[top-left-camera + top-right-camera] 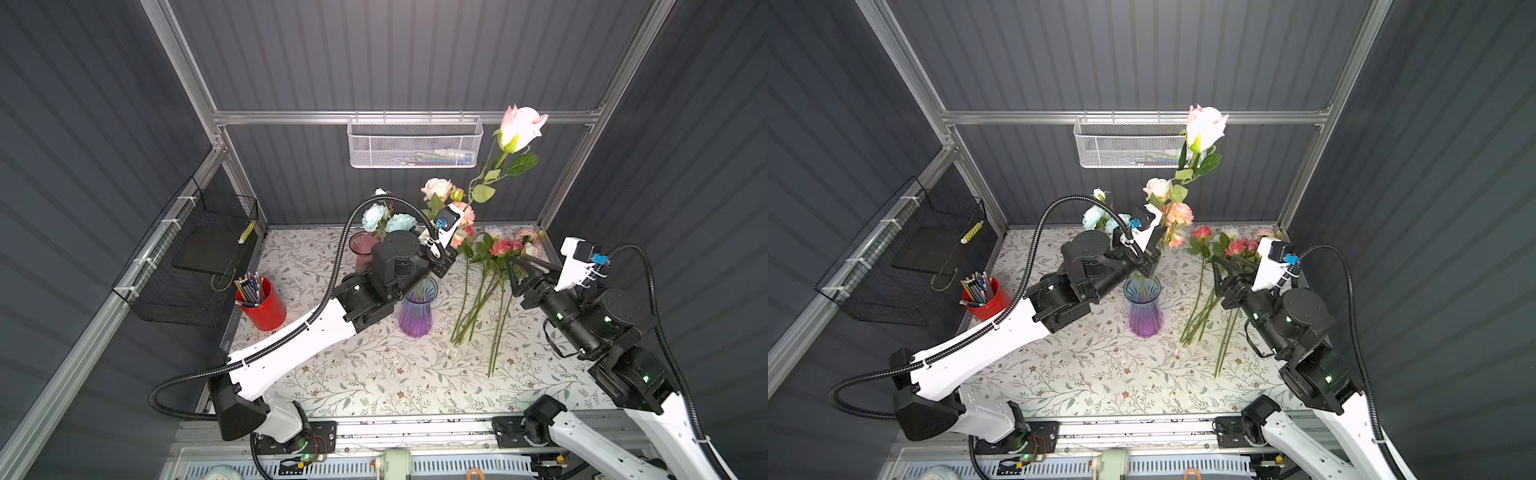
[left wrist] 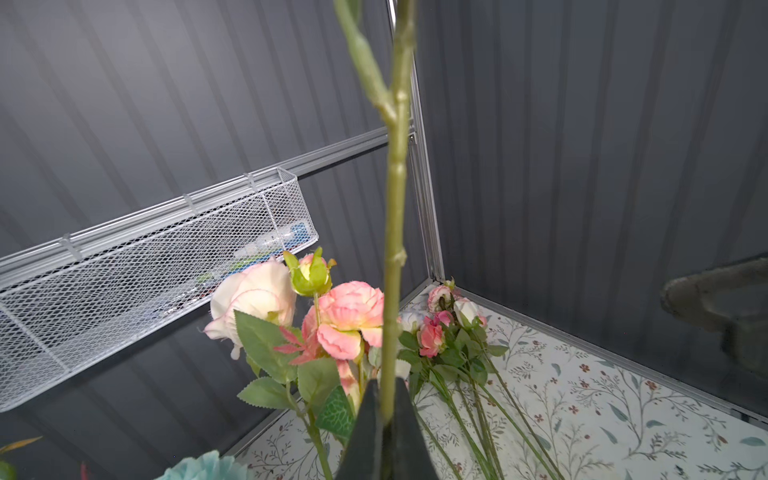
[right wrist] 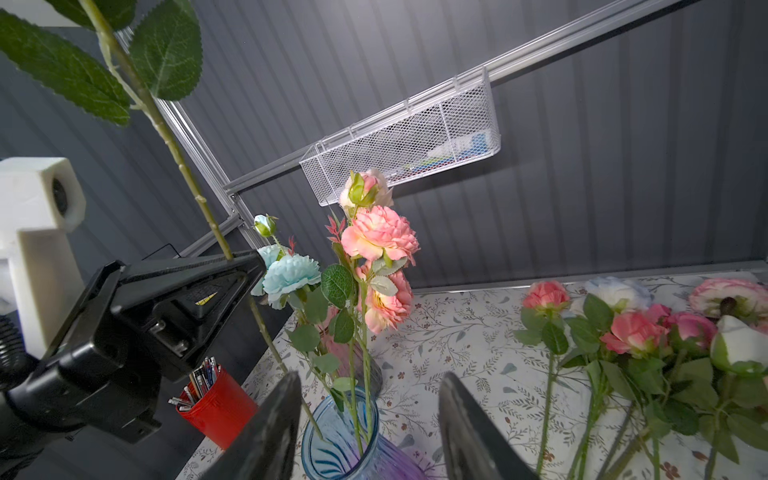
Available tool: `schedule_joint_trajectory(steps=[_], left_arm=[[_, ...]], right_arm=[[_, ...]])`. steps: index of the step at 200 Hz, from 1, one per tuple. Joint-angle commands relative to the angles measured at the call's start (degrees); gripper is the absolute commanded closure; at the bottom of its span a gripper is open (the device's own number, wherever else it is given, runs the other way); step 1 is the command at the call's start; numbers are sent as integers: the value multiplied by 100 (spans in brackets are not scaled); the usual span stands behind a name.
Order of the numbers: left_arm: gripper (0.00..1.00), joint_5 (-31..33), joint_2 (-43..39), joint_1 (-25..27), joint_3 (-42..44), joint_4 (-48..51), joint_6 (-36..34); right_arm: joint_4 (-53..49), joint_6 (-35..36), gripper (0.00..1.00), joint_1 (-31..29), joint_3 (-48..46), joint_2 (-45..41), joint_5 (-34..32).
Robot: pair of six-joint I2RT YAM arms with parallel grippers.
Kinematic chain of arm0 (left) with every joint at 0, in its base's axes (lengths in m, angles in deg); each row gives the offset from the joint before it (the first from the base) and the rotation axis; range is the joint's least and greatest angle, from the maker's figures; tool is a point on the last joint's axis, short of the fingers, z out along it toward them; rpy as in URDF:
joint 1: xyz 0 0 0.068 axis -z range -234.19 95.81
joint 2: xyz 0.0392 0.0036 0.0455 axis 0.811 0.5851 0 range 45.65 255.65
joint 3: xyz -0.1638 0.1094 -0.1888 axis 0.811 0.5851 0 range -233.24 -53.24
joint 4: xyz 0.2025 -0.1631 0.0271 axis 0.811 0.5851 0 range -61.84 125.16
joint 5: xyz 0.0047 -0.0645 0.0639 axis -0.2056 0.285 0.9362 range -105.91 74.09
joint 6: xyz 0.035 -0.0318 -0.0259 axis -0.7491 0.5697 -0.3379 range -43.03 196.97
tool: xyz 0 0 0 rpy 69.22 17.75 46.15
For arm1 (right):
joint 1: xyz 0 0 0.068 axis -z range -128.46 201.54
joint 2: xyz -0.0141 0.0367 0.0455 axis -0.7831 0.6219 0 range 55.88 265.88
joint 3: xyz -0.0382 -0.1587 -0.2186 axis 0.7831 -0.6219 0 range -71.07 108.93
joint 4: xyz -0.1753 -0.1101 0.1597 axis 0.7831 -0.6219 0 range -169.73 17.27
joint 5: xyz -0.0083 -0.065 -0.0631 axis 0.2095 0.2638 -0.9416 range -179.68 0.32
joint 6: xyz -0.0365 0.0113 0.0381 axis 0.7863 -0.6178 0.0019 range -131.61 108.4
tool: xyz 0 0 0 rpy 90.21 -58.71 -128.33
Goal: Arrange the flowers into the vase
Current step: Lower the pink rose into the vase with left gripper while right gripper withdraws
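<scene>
standing in left tool (image 2: 386,401), rose stem (image 2: 392,232)

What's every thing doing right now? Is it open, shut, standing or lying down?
left gripper, fingers shut on the tall rose, at its stem
right gripper, fingers open, empty
tall rose, upright, stem end in the blue vase
blue vase, upright, holding coral flowers
pink vase, upright
loose flowers, lying flat on the table
red cup, upright, holding pencils
</scene>
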Motion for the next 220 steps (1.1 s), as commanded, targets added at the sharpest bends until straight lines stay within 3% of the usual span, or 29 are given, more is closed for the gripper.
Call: schedule_joint_trajectory(steps=[1,42,84,92,109,125,148,189,220], left_arm=[[100,200,202,-53,118,-498,-173],[100,386,111,-71,1233,-1148,681],[100,637,-131,-71,1898,-1207,1328],[92,667,-135,-66,1956,-1154,1391],[87,733,-218,-70,2118,-1145,1509],[61,768,-337,-71,2221,-1132,1535],[48,760,-573,-69,2311,-1059,1574],[37,737,-1085,-66,2410,-796,1617],[31,863,-1655,-71,2395,-343,1627]], right_arm=[[-46,36,45,-13,-66,-18,-69],[-193,50,44,-16,-83,-77,-249],[-291,57,42,-9,-50,-34,-271],[-306,61,41,-14,-47,-9,-287],[-375,83,41,-8,-8,50,-302],[-422,96,40,-5,1,78,-367],[-532,127,40,-1,58,129,-449],[-687,208,39,5,129,186,-669],[-821,274,39,37,139,217,-1251]])
